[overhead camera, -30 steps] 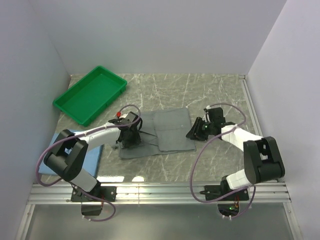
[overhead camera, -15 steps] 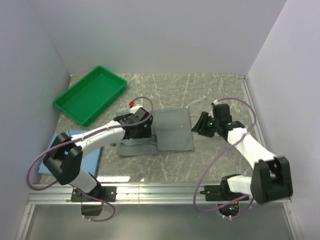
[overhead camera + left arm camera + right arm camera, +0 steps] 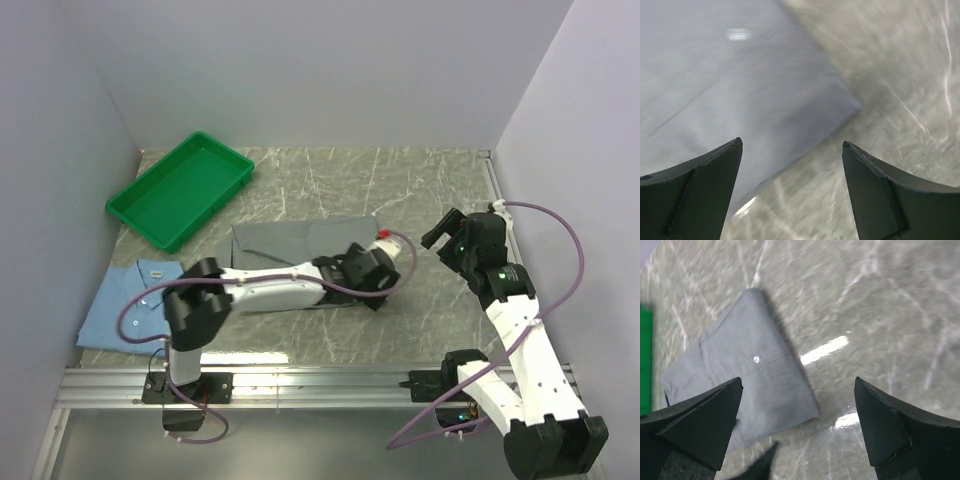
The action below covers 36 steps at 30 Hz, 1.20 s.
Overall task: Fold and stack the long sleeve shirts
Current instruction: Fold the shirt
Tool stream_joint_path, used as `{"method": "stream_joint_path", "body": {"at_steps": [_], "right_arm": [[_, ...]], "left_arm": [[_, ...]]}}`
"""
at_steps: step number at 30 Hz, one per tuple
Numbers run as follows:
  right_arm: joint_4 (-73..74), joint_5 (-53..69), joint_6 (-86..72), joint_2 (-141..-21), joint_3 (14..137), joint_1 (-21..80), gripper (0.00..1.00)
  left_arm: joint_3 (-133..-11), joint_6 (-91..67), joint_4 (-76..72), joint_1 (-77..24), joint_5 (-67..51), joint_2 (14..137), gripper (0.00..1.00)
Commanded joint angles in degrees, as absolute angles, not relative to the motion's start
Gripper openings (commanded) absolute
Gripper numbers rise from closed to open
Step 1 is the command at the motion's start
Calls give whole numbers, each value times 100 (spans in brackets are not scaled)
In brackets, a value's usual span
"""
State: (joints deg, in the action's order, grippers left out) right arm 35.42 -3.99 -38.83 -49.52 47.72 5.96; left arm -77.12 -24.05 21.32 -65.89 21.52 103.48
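Now the grey shirt (image 3: 298, 242) is seen folded into a flat rectangle at the middle of the marble table (image 3: 330, 175), and the left arm is stretched right across it. The left gripper (image 3: 791, 141) is held wide open at the shirt's right edge with nothing gripped. In the left wrist view the cloth's corner is seen ahead, the left finger (image 3: 700, 195) is placed over the grey fabric and the right finger (image 3: 890, 200) over bare table, though whether the cloth is touched cannot be told.

Over on the right, the right gripper (image 3: 798, 380) is raised clear of the table, its fingers also spread wide and nothing held. The grey shirt is framed between them in the right wrist view, well apart from the tips, with one small white button (image 3: 756, 359) showing.

Meanwhile the light blue shirt (image 3: 120, 305) is laid flat at the near left corner, collar and buttons up, well apart from both grippers. The green tray (image 3: 185, 185) is seen at the far left.
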Motion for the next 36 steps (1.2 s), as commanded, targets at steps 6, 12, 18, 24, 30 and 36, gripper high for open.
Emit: {"method": "stream_joint_path", "body": {"at_steps": [6, 12, 18, 24, 30, 36], "right_arm": [[4008, -1037, -4148, -4456, 5054, 431, 100], [3981, -994, -4131, -4421, 4975, 413, 99], [3815, -861, -4166, -4438, 4860, 413, 98], [3560, -624, -4105, -4535, 4729, 413, 97], [3235, -308, -4104, -4833, 4667, 413, 96], [2445, 340, -4289, -5255, 4377, 378, 96]], "left_arm": [[-8789, -1117, 1925, -7014, 1828, 11504, 74], [-9000, -941, 1872, -7084, 1819, 11988, 68], [-9000, -879, 1925, -7102, 1872, 12278, 57], [-8930, -967, 1890, -7102, 1881, 12375, 37], [-8842, -1055, 1854, -7102, 1986, 12270, 14], [-8342, -1318, 1503, -6988, 1846, 11717, 2]]}}
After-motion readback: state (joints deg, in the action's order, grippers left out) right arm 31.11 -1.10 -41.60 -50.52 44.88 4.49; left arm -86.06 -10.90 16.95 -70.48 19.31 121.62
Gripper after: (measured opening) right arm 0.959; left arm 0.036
